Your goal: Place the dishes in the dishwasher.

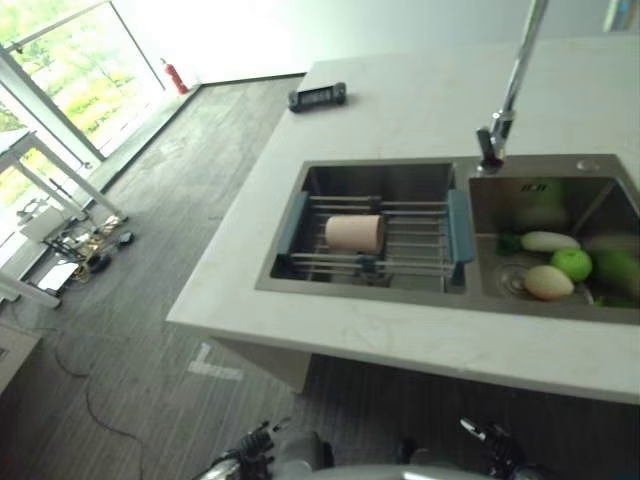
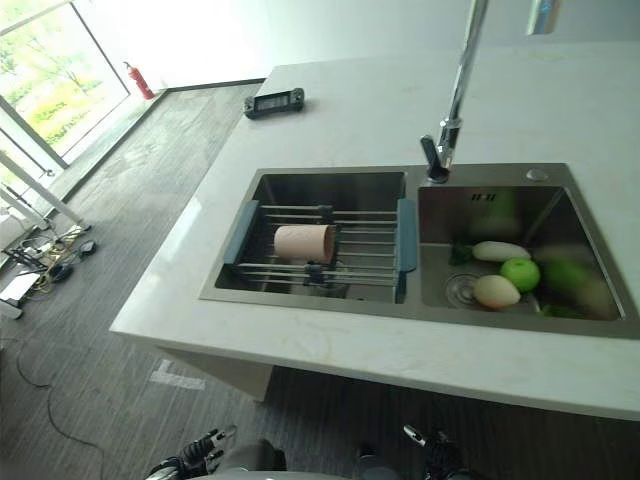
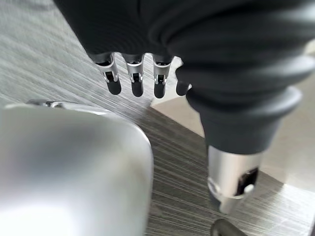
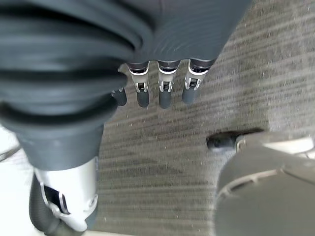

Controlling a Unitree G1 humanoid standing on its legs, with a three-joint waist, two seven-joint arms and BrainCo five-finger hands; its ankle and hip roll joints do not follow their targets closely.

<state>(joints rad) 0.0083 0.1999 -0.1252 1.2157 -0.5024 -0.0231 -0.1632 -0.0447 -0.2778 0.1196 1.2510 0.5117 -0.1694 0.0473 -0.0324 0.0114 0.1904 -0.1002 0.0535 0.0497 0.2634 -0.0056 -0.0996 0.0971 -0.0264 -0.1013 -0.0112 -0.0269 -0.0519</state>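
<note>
A pink cup [image 1: 354, 233] lies on its side on a wire rack [image 1: 425, 262] with blue ends, set across the left basin of a steel sink [image 1: 388, 180]. The sink is sunk into a white counter [image 1: 400, 120]. My left hand [image 3: 136, 81] hangs low above the grey wood floor, its fingers straight and holding nothing. My right hand [image 4: 165, 91] hangs the same way over the floor, fingers straight and empty. Both hands are well below the counter and far from the cup.
The right basin holds a white vegetable [image 1: 549, 241], a green apple [image 1: 572, 264] and a pale round one [image 1: 549, 283]. A tall faucet [image 1: 510, 90] stands behind the sink. A dark device [image 1: 317, 97] lies at the counter's far edge. Cables and gear [image 1: 85, 250] sit by the window.
</note>
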